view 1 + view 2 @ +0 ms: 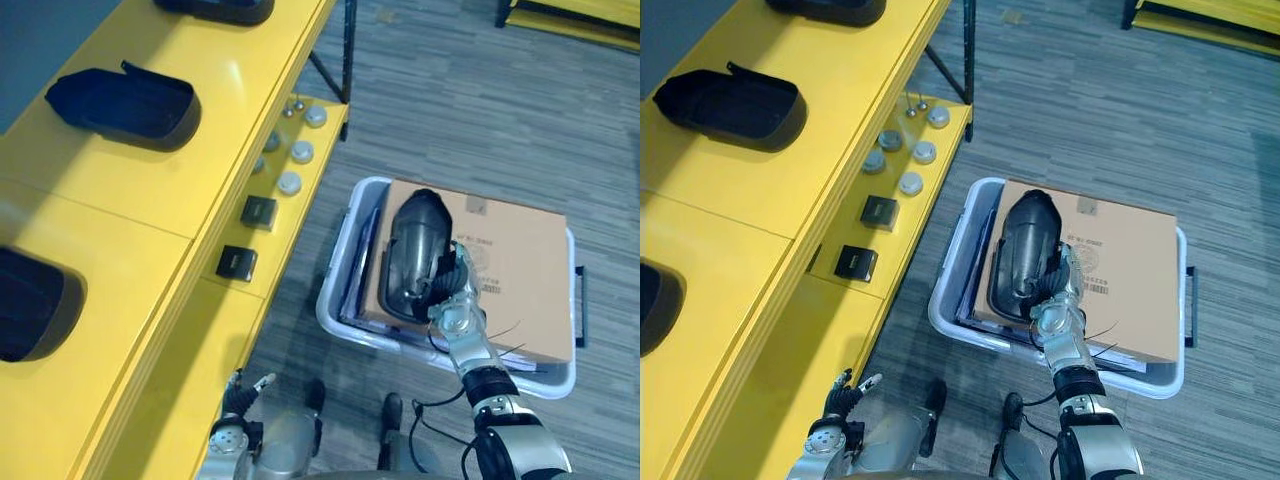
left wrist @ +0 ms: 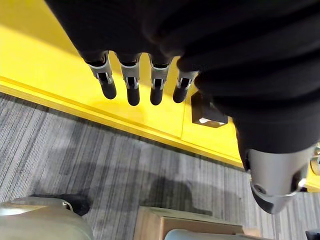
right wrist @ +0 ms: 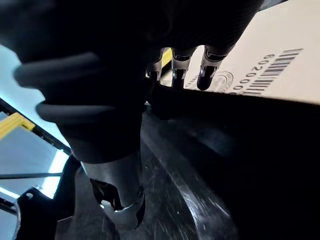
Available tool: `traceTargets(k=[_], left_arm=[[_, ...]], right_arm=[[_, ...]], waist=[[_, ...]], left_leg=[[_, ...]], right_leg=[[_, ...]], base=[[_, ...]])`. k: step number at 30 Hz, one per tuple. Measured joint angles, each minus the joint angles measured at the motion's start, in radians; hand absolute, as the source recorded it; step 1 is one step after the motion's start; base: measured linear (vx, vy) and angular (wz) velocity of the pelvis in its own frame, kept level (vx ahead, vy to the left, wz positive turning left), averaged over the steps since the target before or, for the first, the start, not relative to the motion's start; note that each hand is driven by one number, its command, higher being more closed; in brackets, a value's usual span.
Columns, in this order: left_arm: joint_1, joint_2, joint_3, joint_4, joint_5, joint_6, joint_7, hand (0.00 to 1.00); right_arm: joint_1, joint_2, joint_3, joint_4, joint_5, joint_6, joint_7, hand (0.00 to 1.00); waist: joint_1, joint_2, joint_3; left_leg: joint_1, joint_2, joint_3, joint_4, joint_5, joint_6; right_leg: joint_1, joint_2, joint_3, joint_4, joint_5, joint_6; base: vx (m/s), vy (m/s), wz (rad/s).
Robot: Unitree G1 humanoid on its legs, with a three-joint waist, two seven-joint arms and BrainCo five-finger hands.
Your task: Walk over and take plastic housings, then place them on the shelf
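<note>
Alongside, the yellow shelf (image 1: 200, 180) is seen running down the robot's left, its front edge straight and its lower tier (image 1: 300, 205) set further out toward the floor (image 1: 480, 100); a narrow strip of grey floor is left between that tier and the pale plastic bin (image 1: 330, 305), while wide open floor is seen beyond the bin; a cardboard box (image 1: 520, 270) is laid across most of the bin. The plastic housing (image 1: 410, 250) is found lying lengthwise on the cardboard near its left edge: black, glossy, long and rounded, narrowing at the far end. The right robot hand (image 1: 457, 312) is laid on the housing's near right side; its fingers (image 3: 207, 70) are stretched almost straight over the housing's edge toward the cardboard and the thumb is held apart, so no closed grip is seen. The left robot hand (image 1: 238, 400) is held low beside the shelf front, fingers (image 2: 132, 87) straight and side by side, nothing held. Three more black housings (image 1: 120, 105) (image 1: 30, 305) (image 1: 215, 8) are set open-side up along the shelf top; small round silver parts (image 1: 300, 152) and two black square pieces (image 1: 260, 212) are lined along the lower tier.
</note>
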Motion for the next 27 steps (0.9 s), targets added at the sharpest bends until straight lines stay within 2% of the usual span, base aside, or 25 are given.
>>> traceTargets(k=[1,4,7,15,20,27], left_arm=[[-0.005,0.001,0.0,0.002,-0.003,0.0,0.007,0.0],[-0.026,0.002,-0.021,0.003,-0.017,0.001,0.029,0.0],[-0.037,0.001,-0.034,0.002,-0.035,0.0,0.037,0.0],[-0.052,0.002,-0.043,0.011,-0.043,0.002,0.041,0.0],[-0.052,0.002,-0.043,0.011,-0.043,0.003,0.04,0.0],[-0.042,0.002,-0.042,0.009,-0.042,0.006,0.035,0.0]], right_arm=[[-0.024,0.0,-0.011,0.023,0.0,0.005,-0.013,1.0],[-0.109,-0.007,-0.073,0.118,0.001,0.039,-0.053,1.0],[-0.161,-0.031,-0.09,0.139,0.002,0.063,-0.081,1.0],[-0.198,-0.012,-0.1,0.163,0.05,0.062,-0.077,1.0],[-0.145,-0.008,-0.071,0.092,0.05,0.065,-0.074,1.0],[-0.017,-0.003,-0.072,-0.093,0.043,0.066,-0.064,1.0]], waist=[[0.001,0.0,0.003],[-0.002,0.001,0.035],[0.001,-0.001,0.051],[0.001,-0.011,0.06],[0.0,-0.014,0.061],[-0.016,-0.021,0.057]], left_leg=[[-0.014,-0.002,-0.001,0.004,0.002,0.003],[-0.032,-0.013,-0.019,0.002,0.021,0.001],[-0.049,-0.017,-0.03,-0.002,0.035,0.002],[-0.04,-0.018,-0.026,-0.039,0.061,0.001],[-0.012,-0.017,-0.022,-0.069,0.068,-0.001],[0.03,-0.017,-0.022,-0.089,0.069,0.001]], right_leg=[[-0.013,-0.001,0.0,0.005,0.0,0.0],[-0.029,-0.009,-0.015,0.01,0.003,0.001],[-0.04,-0.011,-0.031,0.012,0.006,0.0],[-0.05,-0.015,-0.024,0.012,0.012,-0.002],[-0.04,-0.015,-0.021,0.01,0.016,-0.008],[-0.009,-0.018,-0.021,0.009,0.017,-0.007]], base=[[-0.09,0.037,0.03],[-0.08,0.025,0.14],[-0.08,0.014,0.2],[-0.05,0.004,-0.01],[0.0,0.0,-0.04],[0.0,0.0,0.0]])
